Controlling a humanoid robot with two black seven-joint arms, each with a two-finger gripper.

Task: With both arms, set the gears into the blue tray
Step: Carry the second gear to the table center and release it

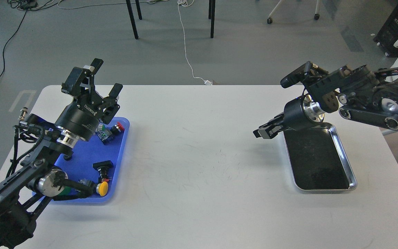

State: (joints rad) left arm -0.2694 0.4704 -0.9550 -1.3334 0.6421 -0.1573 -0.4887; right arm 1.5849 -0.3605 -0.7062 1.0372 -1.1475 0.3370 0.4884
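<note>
The blue tray (85, 160) lies at the table's left end, partly under my left arm. My left gripper (106, 77) hangs open above the tray's far end, its fingers pointing up and away with nothing between them. My right gripper (262, 132) is raised just left of the silver-rimmed metal tray (344, 152), pointing left over the table. Its fingers are pressed together. No gear shows anywhere in view, and the metal tray's black lining looks bare. The gear that lay between these fingers a moment ago is hidden at their tips.
Coloured push-buttons lie in the blue tray: a red one (117, 128), a black one (103, 166), a yellow one (102, 188) and a green one (65, 190). White table (199, 166) spans the stretch between the two trays. Chair legs and cables are on the floor beyond.
</note>
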